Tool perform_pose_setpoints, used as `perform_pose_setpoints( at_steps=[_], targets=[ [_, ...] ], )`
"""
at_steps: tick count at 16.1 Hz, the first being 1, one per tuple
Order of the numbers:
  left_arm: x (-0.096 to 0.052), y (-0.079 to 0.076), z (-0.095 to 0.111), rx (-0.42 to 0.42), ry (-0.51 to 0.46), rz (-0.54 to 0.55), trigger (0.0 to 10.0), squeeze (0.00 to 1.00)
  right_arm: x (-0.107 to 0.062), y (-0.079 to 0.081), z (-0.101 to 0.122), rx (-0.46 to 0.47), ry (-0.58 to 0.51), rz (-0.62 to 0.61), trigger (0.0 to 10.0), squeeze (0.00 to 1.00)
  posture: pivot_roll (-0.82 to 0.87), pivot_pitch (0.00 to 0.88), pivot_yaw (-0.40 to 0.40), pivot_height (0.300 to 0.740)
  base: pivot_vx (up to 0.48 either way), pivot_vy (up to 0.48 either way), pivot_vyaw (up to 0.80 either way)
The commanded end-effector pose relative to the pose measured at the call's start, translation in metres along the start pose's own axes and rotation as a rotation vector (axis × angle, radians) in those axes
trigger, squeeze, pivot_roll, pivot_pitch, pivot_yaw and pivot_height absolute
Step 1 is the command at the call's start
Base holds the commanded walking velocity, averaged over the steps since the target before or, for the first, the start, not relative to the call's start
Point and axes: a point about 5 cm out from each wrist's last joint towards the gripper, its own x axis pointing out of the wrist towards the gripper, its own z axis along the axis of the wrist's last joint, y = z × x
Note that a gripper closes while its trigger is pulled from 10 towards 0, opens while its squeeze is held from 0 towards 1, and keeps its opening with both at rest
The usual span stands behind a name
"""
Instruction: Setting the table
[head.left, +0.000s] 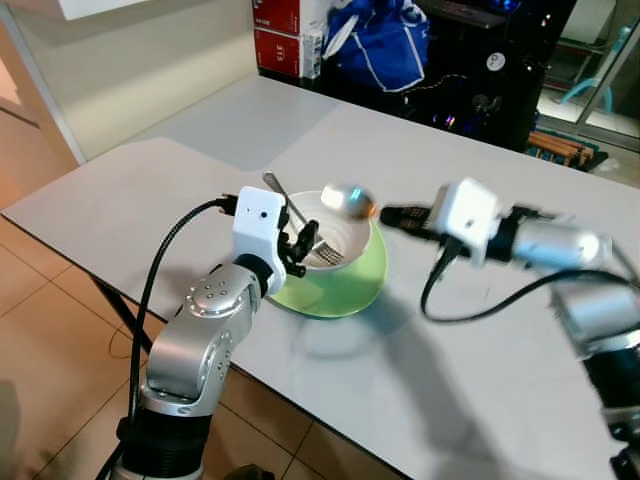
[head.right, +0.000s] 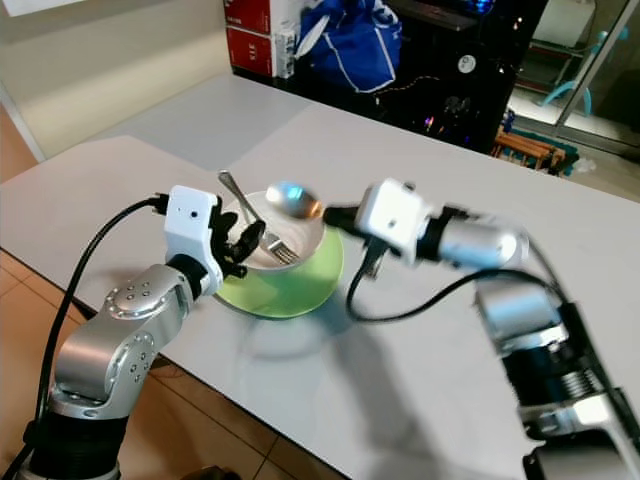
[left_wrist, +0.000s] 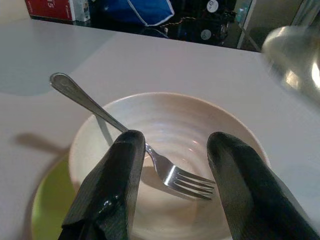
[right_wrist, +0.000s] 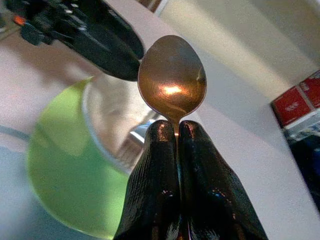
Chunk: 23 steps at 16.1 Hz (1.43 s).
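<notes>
A white bowl (head.left: 340, 235) sits on a green plate (head.left: 345, 285) on the pale surface (head.left: 200, 200), with a fork (left_wrist: 150, 155) resting inside it, tines down in the bowl and handle leaning out over the rim. The left gripper (left_wrist: 172, 187) hovers at the bowl with its fingers spread apart on either side of the fork, one finger just beside the handle. The right gripper (right_wrist: 176, 131) is clamped on the neck of a spoon (right_wrist: 172, 77), holding its bowl end out over the white bowl's far rim. Red boxes (head.left: 285, 35) and a blue bag (head.left: 380, 40) stand beyond the surface's far edge
</notes>
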Motion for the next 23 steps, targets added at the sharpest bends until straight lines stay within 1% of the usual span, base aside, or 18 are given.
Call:
perform_pose_setpoints(
  at_steps=[1,2,4,5,6,7,9,13,14,15,23],
  targets=[
    [0.003,-0.003,0.003,0.007,-0.008,-0.007,10.0,0.00,0.004,0.003,-0.002,-0.007,0.011,0.007,0.0,0.00,-0.05,0.000,-0.023,0.740,0.000,0.000,0.00],
    [0.004,-0.004,0.004,0.005,-0.011,-0.008,10.0,0.00,0.015,0.006,-0.007,0.013,0.026,-0.021,0.0,0.00,-0.04,0.000,-0.027,0.740,0.000,0.000,0.00],
    [0.004,-0.004,0.005,0.002,-0.017,-0.007,10.0,0.00,0.024,0.010,-0.009,0.054,0.026,-0.057,0.0,0.00,-0.04,0.000,-0.032,0.740,0.000,0.000,0.00],
    [0.004,-0.004,0.005,0.002,-0.018,-0.006,10.0,0.00,0.025,0.011,-0.011,0.061,0.029,-0.067,0.0,0.00,-0.04,0.000,-0.033,0.740,0.000,0.000,0.00],
    [0.003,-0.004,0.005,0.001,-0.017,-0.002,10.0,0.00,0.030,0.010,-0.015,0.079,0.043,-0.116,0.0,0.00,-0.03,0.000,-0.034,0.740,0.000,0.000,0.00],
    [0.003,-0.003,0.004,0.000,-0.017,0.000,10.0,0.00,0.034,0.012,-0.016,0.087,0.041,-0.123,0.0,0.00,-0.03,0.000,-0.036,0.740,0.000,0.000,0.00],
    [0.003,-0.004,0.005,-0.001,-0.018,-0.001,10.0,0.00,0.039,0.014,-0.015,0.095,0.035,-0.129,0.0,0.00,-0.03,0.000,-0.035,0.740,0.000,0.000,0.00],
    [0.004,-0.005,0.006,-0.007,-0.023,-0.006,10.0,0.00,0.044,0.016,-0.012,0.062,0.040,-0.109,0.0,0.00,-0.04,0.000,-0.041,0.740,0.000,0.000,0.00],
    [0.005,-0.006,0.007,-0.010,-0.025,-0.006,10.0,0.00,0.046,0.016,-0.012,0.052,0.048,-0.105,1.8,0.00,-0.04,0.000,-0.044,0.740,0.000,0.000,0.00],
    [0.005,-0.007,0.007,-0.012,-0.026,-0.007,10.0,0.00,0.047,0.017,-0.012,0.048,0.051,-0.104,10.0,0.00,-0.04,0.000,-0.044,0.740,0.000,0.000,0.00],
    [0.005,-0.008,0.006,-0.012,-0.028,-0.006,10.0,0.00,0.053,0.015,-0.023,0.062,0.105,-0.136,10.0,0.00,-0.03,0.000,-0.059,0.740,0.000,0.000,0.00]
  ],
)
